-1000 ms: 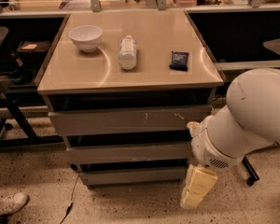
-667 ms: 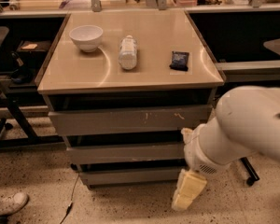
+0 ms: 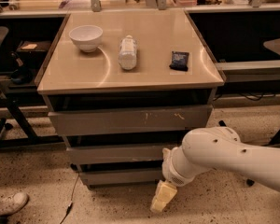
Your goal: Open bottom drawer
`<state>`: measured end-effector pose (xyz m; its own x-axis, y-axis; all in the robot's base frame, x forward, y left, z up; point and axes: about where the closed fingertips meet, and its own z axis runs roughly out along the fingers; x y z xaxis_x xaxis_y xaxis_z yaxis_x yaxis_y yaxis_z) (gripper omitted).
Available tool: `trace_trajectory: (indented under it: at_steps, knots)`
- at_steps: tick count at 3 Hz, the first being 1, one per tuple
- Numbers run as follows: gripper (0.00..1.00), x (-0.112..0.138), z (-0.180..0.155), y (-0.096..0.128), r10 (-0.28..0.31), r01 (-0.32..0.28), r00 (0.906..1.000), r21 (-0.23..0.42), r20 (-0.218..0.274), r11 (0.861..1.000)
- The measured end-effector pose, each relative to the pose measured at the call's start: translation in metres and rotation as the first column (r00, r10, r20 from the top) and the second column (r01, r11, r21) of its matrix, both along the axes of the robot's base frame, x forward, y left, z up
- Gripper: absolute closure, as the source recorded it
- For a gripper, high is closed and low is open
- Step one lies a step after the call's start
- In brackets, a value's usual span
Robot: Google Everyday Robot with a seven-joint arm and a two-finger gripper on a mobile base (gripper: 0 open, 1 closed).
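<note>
- Camera view, looking down at bench (image 3: 149, 76) w/ tan top; 3 grey drawer fronts stacked under it.
- Bottom drawer (image 3: 119, 176): lowest & narrowest front, plain flat panel just above the speckled floor, dark gap along its top edge. Sits directly under the mid drawer (image 3: 114, 154).
- Top drawer (image 3: 130, 120): widest, pale scratch marks right of centre.
- Hand (image 3: 162, 197): cream-coloured, hanging low near the floor, just at the btm-right corner of the bottom drawer, pointing down & slightly left. Apart or together: apart. Whether it touches the drawer front: can't tell.
- Arm (image 3: 224, 155): big white rounded segment coming in from the right edge, crossing in front of the right ends of the mid & bottom fronts.
- On bench top: white bowl (image 3: 86, 37) at back-left, upright; clear bottle (image 3: 128, 52) lying on its side near centre; small dark packet (image 3: 179, 60) to the right, flat. All 3 well apart.
- White shoe (image 3: 7, 205) on the floor at btm-left corner.
</note>
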<state>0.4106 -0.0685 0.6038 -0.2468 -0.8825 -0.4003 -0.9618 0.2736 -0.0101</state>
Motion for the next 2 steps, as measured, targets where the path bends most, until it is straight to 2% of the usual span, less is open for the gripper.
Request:
trace_trajectory:
  at_steps: [1,2]
  knots:
    - [0.00,0.0235,-0.0479,0.0173,0.002,-0.002,0.9999,0.040,-0.010,0.999]
    - [0.00,0.0233,-0.0483,0.0176,0.002,-0.001,0.9999,0.041,-0.010,0.999]
